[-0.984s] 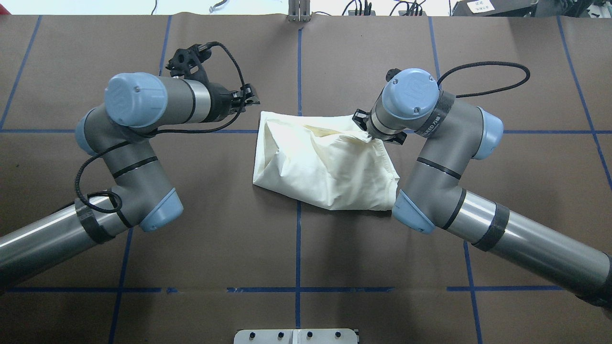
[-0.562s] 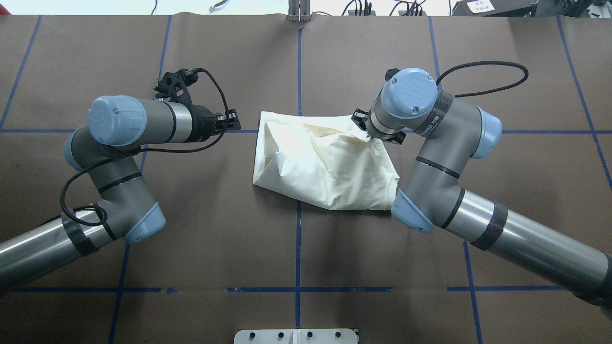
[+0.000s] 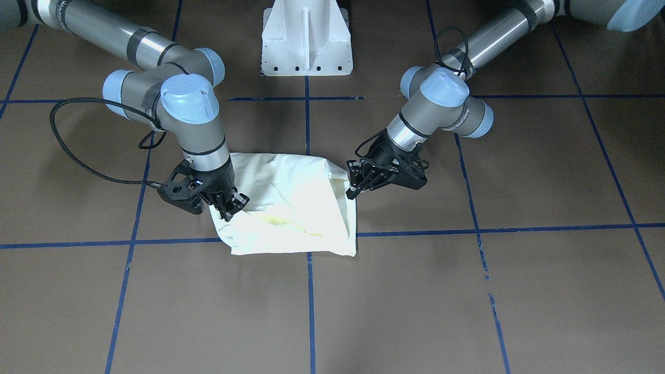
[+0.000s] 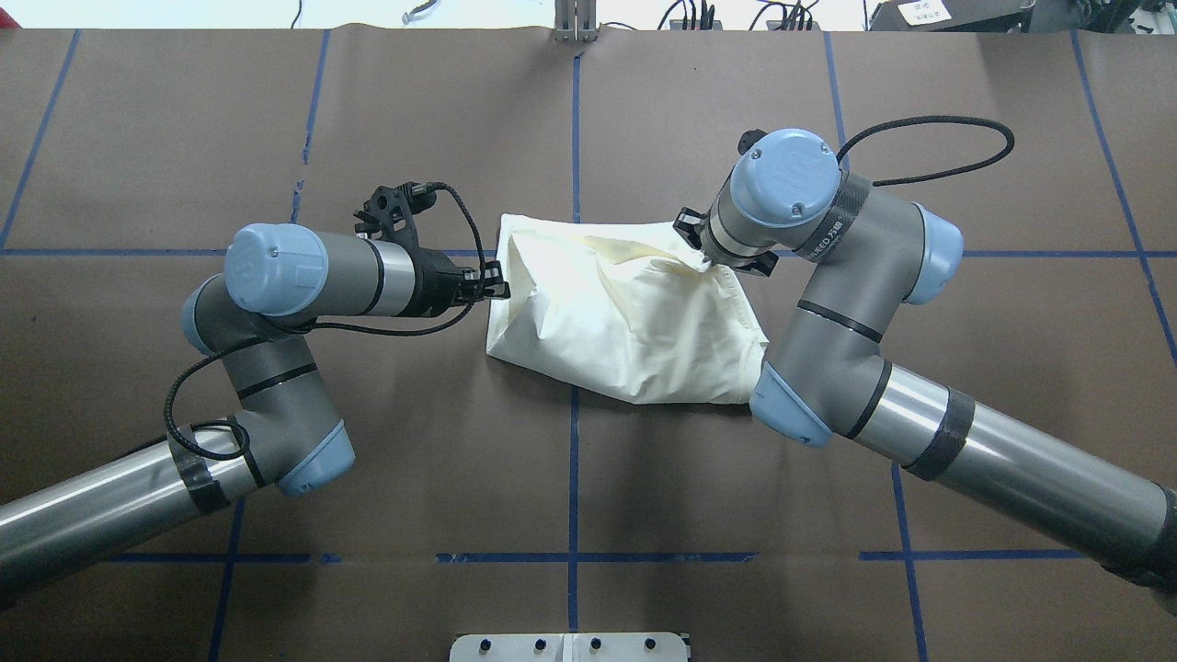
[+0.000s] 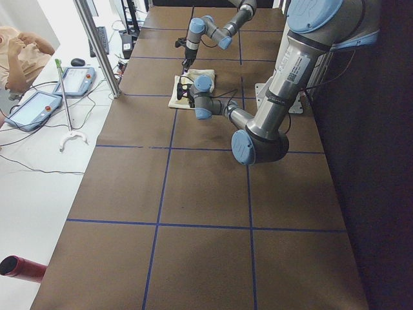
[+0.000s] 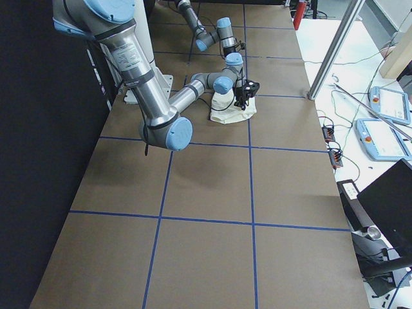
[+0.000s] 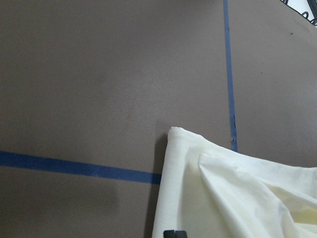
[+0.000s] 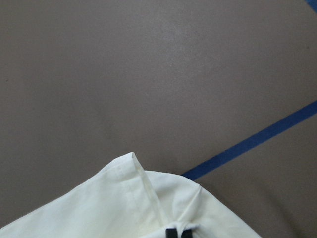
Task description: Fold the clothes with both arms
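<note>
A cream cloth (image 4: 625,317) lies bunched and partly folded at the table's middle; it also shows in the front view (image 3: 291,208). My right gripper (image 4: 713,262) is shut on the cloth's far right corner; in the right wrist view (image 8: 177,231) the fabric is pinched between its tips. In the front view this gripper (image 3: 231,208) is on the left. My left gripper (image 4: 501,290) has its tips together at the cloth's left edge, as the left wrist view (image 7: 174,233) and the front view (image 3: 354,191) show. I cannot tell whether it pinches fabric.
The brown table cover (image 4: 414,441) has a grid of blue tape lines. A white pedestal base (image 3: 306,41) stands at the robot's side. A metal plate (image 4: 570,646) sits at the near edge. Teach pendants (image 5: 39,106) and a person (image 5: 19,51) are beyond the table's far side.
My left arm swung left and back, then came right and down, and its gripper now touches the cloth's left edge. The right gripper and the cloth have stayed almost still.
</note>
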### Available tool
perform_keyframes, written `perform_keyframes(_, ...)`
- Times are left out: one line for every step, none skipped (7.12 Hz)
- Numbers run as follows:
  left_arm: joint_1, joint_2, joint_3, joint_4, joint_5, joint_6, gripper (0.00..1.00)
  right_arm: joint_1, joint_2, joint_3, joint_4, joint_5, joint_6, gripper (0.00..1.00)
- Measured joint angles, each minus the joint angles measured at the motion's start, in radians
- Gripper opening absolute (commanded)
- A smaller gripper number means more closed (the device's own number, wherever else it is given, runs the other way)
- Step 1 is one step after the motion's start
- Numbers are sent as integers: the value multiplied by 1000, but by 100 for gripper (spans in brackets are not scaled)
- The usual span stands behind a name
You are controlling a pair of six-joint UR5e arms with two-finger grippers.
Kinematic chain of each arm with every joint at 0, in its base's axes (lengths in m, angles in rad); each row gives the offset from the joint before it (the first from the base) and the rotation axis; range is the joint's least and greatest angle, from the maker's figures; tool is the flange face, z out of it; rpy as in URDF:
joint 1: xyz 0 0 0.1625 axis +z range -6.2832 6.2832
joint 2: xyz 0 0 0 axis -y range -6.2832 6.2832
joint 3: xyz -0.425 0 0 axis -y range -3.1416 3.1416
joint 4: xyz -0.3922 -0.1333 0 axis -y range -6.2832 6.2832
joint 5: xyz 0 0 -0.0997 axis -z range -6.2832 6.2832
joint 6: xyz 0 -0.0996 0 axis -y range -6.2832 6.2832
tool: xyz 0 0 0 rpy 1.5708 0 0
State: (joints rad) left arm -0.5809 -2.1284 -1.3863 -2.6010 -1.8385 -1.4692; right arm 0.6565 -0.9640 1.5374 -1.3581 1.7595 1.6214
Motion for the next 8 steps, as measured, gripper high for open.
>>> perform_keyframes(16,0,4,-34,-31,1,0,0,5,1,0,0,2,0)
perform_keyframes(24,3,5,-66,-84,2,0,1,7,2,0,0,2,0)
perform_keyframes(28,10,14,-114,-148,3,0,1,7,2,0,0,1,0)
perform_keyframes(31,19,36,-166,-215,14,0,1,7,2,0,0,0,0)
perform_keyframes(34,34,57,-207,-258,43,0,2,7,1,0,0,0,0)
perform_keyframes(35,44,64,-224,-288,66,0,3,6,0,-1,-1,-1,0)
perform_keyframes(35,55,63,-231,-330,75,0,5,6,-2,-1,-1,-2,0)
perform_keyframes(32,70,55,-236,-374,78,0,8,5,-3,-1,-1,-3,0)
